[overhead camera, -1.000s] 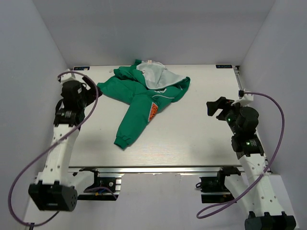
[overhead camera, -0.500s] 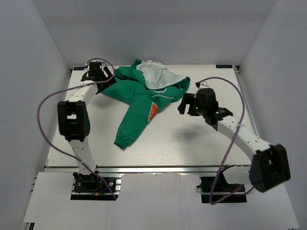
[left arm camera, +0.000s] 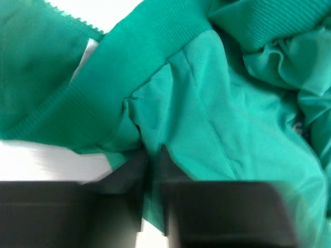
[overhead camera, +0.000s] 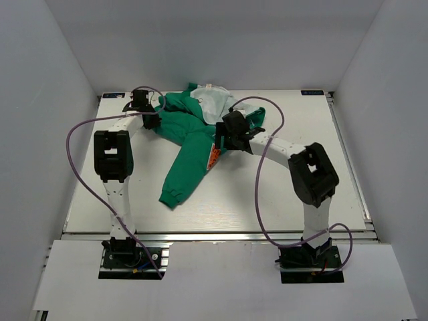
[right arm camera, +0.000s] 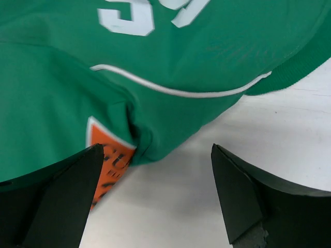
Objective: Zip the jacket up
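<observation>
The green jacket (overhead camera: 190, 137) lies crumpled at the back middle of the table, grey lining showing near its top and one sleeve trailing toward the front. My left gripper (overhead camera: 148, 122) is at the jacket's left edge and is shut on a fold of the green fabric (left arm camera: 152, 170) by the ribbed hem (left arm camera: 129, 67). My right gripper (overhead camera: 219, 142) hovers open over the jacket's right side. Between its black fingers (right arm camera: 62, 196) lie bare table and the jacket's edge with the orange patch (right arm camera: 106, 165) and white piping (right arm camera: 176, 92). The zipper is not visible.
The white table (overhead camera: 281, 194) is enclosed by grey walls at the left, back and right. Purple cables (overhead camera: 80, 134) loop from both arms over the table. The jacket's sleeve cuff (overhead camera: 170, 197) lies toward the front left.
Both arms swung from the table's sides to the jacket. The left gripper moved onto its left edge and shut on the fabric. The right gripper came over the orange patch, still open.
</observation>
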You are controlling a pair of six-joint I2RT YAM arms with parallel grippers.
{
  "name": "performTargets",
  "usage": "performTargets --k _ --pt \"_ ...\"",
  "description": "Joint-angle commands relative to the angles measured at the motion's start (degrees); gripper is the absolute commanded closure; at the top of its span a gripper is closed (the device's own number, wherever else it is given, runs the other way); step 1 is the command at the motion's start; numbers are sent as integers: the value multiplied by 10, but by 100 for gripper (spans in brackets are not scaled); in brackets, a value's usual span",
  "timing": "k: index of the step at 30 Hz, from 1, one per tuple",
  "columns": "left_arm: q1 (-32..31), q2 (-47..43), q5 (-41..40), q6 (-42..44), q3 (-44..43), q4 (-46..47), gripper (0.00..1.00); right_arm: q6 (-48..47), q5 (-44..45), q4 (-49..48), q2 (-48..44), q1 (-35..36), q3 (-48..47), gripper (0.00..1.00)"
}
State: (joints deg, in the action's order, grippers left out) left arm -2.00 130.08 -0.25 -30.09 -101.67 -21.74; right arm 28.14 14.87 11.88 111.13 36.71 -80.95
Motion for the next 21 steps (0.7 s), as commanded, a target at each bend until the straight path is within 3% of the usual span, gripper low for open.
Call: performTargets --k 1,2,4,7,8,10,15,18,19,21 --pt "-1 -4 37 -2 20 18 90 21 38 17 41 3 -46 11" --pt "-1 -18 39 -5 29 21 100 20 44 15 50 6 -54 14" --pt "-1 -39 42 -6 64 36 100 23 42 19 81 7 -86 18" --pt "-1 -104 41 -9 137 62 100 17 13 24 96 8 -95 52" --pt "-1 -123 36 -13 160 65 100 15 10 13 91 8 -84 77" --pt "0 -189 28 -17 212 92 100 10 24 -2 55 7 -55 98" --pt "-12 -328 -3 -78 379 83 100 -55 104 -7 -77 -11 21 100" --pt "-83 -443 -122 -125 460 22 100 -98 62 29 -144 -64 23 100" --pt "-132 -499 -177 -154 477 -13 100 -101 57 78 -154 -83 15 100" --pt "-176 -547 -184 -184 527 -48 100 -119 23 116 -178 -150 3 100"
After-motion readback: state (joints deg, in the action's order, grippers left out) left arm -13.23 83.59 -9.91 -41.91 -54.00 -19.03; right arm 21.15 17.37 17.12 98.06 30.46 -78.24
